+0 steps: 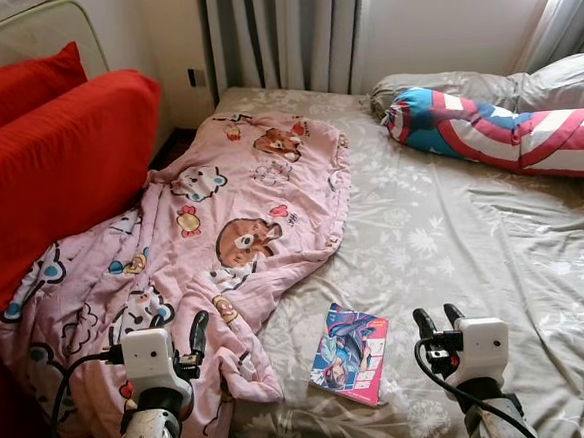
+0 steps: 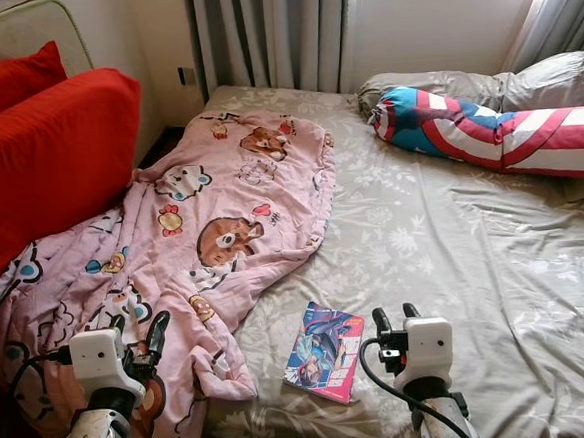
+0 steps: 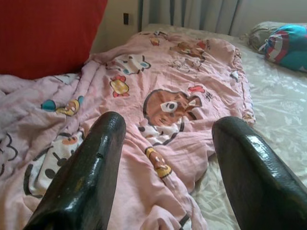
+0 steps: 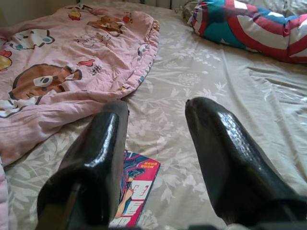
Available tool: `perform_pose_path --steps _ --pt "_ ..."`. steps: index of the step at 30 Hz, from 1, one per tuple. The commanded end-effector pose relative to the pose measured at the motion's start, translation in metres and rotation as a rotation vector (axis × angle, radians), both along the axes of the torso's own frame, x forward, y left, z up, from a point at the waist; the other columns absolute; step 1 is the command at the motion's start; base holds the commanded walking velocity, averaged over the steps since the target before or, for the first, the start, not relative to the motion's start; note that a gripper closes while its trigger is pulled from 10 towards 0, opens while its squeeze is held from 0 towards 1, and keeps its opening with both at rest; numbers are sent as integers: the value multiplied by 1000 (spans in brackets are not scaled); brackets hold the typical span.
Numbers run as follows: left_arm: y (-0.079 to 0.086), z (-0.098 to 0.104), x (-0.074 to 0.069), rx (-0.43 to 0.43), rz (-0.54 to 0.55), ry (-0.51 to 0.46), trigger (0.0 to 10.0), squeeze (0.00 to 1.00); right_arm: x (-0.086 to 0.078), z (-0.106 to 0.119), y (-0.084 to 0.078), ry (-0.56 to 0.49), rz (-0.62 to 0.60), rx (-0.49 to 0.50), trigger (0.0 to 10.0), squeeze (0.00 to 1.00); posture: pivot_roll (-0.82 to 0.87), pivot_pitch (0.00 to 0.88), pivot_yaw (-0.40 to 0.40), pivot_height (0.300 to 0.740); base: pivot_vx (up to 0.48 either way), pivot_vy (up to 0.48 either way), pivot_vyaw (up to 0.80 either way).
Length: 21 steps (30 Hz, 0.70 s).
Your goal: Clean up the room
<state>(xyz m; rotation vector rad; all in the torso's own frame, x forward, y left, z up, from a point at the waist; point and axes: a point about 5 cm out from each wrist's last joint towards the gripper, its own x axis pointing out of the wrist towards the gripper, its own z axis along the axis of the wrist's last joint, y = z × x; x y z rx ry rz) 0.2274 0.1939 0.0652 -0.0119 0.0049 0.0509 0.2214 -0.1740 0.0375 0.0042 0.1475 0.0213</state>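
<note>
A pink cartoon-print blanket lies crumpled across the left half of the bed and spills over its near edge. A thin colourful book rests flat on the grey sheet by the near edge, just right of the blanket. My left gripper hovers open above the blanket's near part, with nothing between its fingers. My right gripper is open too, just right of the book and well above the sheet.
A red, white and blue bolster and grey pillows lie at the bed's far right. Red cushions stand close along the left side. Grey curtains hang behind the bed.
</note>
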Motion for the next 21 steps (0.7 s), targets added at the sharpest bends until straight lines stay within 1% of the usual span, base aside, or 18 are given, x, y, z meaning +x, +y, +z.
perform_pose_path --steps 1,2,21 --pt "-1 -3 -1 6 -2 17 10000 0 -2 -3 -1 17 1 -9 10000 0 -104 74 -78 627 0 0 0" --pt "-2 -3 -1 6 -2 17 10000 0 -2 -3 -1 12 5 -10 10000 0 -105 73 -79 617 0 0 0" --pt "-4 -4 1 3 -8 26 10000 0 -3 -6 -2 21 16 4 10000 0 -106 78 -82 617 0 0 0"
